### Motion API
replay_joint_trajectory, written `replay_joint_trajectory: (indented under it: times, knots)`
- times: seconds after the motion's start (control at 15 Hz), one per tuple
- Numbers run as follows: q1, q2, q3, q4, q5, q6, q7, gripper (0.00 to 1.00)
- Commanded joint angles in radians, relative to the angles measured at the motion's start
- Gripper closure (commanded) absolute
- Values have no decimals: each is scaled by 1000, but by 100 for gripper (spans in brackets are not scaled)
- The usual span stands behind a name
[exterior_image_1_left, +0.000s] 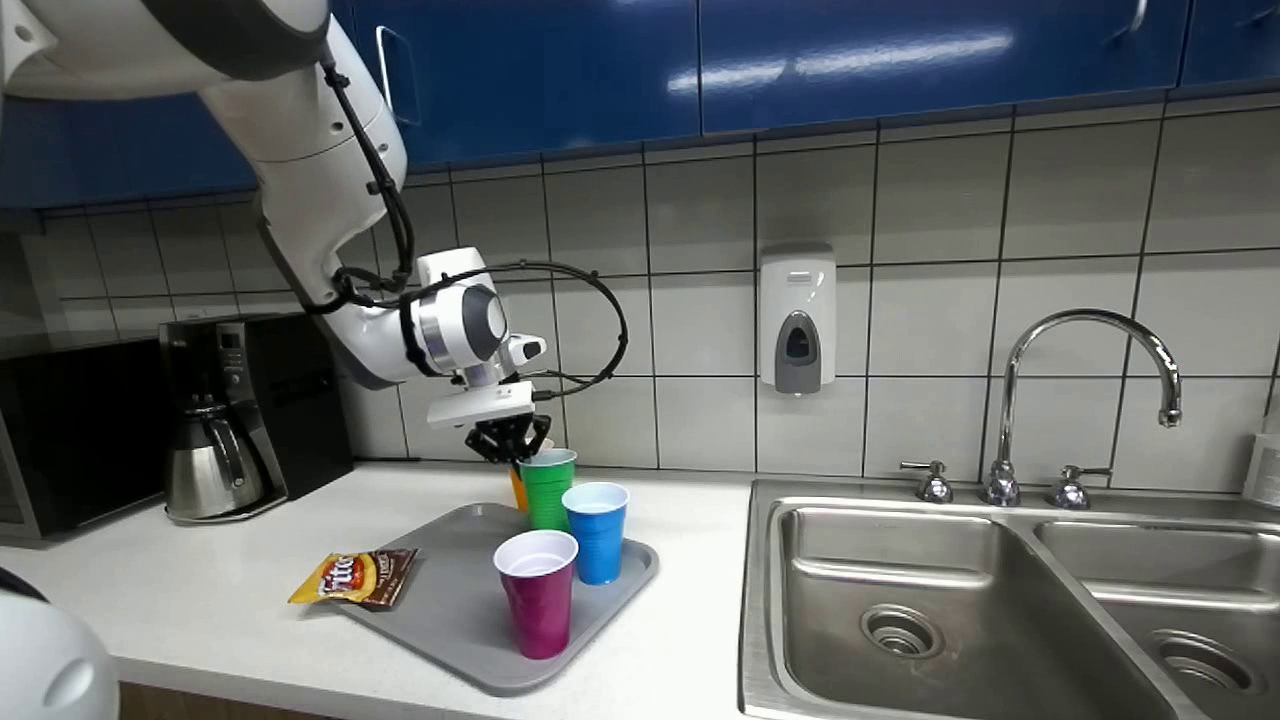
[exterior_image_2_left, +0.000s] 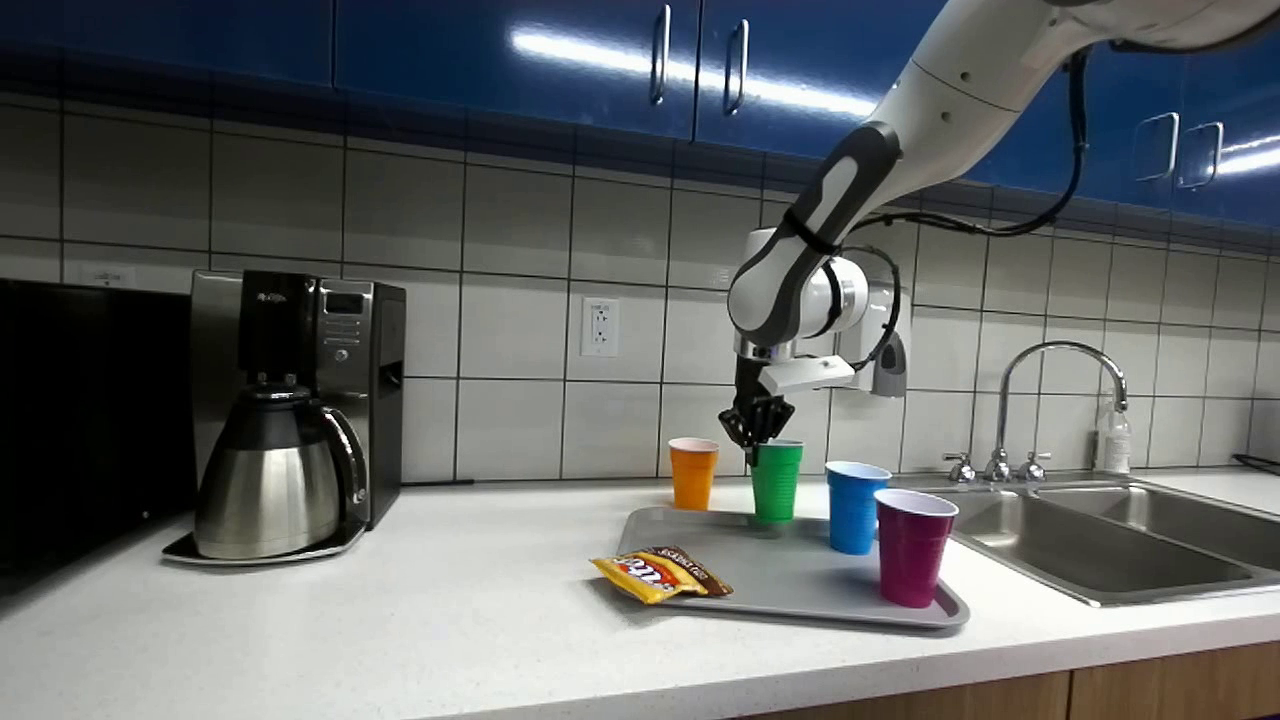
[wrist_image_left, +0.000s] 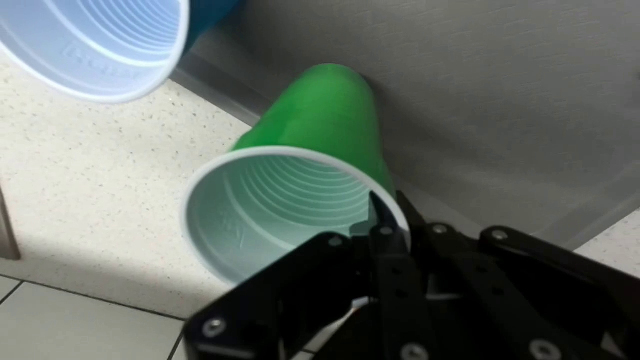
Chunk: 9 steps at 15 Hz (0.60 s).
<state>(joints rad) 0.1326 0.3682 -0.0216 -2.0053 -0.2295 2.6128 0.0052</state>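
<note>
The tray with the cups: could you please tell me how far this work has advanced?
Probably done: the blue cup and the purple cup stand upright on the tray, clear of the pincer.
In hand: the pincer looks closed on the upper edge of the green cup.
Likely left: releasing the green cup, not yet free, and perhaps handling the orange cup, which appears to stand behind the tray.

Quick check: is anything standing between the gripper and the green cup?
Nothing visible: in the wrist view, the gripper is closed directly on one side of the green cup. The blue cup stands apart from it, not between them.
</note>
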Motion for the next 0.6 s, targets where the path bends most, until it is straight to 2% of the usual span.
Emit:
replay_joint_trajectory:
  times: [0.0, 0.53]
  knots:
    - [-8, -72, 17, -66, -11, 11, -20, 99]
    - [0, -125, 17, -129, -29, 25, 15, 99]
